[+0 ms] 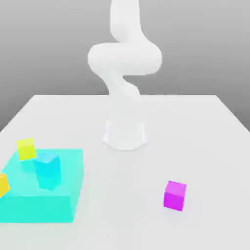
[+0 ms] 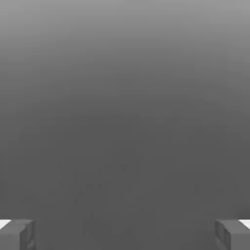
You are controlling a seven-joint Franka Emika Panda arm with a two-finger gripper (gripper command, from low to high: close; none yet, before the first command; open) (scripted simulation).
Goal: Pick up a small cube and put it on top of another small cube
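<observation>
With the gripper (image 2: pixel 125 237) spread wide and empty, the sound move is to descend squarely over the small cube (image 1: pixel 175 195), which sits alone near the table's (image 1: pixel 195 127) front toward the exterior view's right, well apart from the yellow cube (image 1: pixel 26 148) beyond.

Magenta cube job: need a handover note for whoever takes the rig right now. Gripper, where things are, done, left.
Gripper: open, nothing between the fingers, seen in the hand view against plain grey background.
Magenta cube: sits alone on the white table, toward the exterior view's right, near the front edge, untouched.
Yellow cube: at the back corner of the translucent cyan block on the exterior view's left. A smaller cyan cube shows within that block; another yellow cube sits at the picture's left edge.
Done: nothing yet.
Left: reach the magenta cube, grasp, lift, carry, set it on the target cube, release.
</observation>
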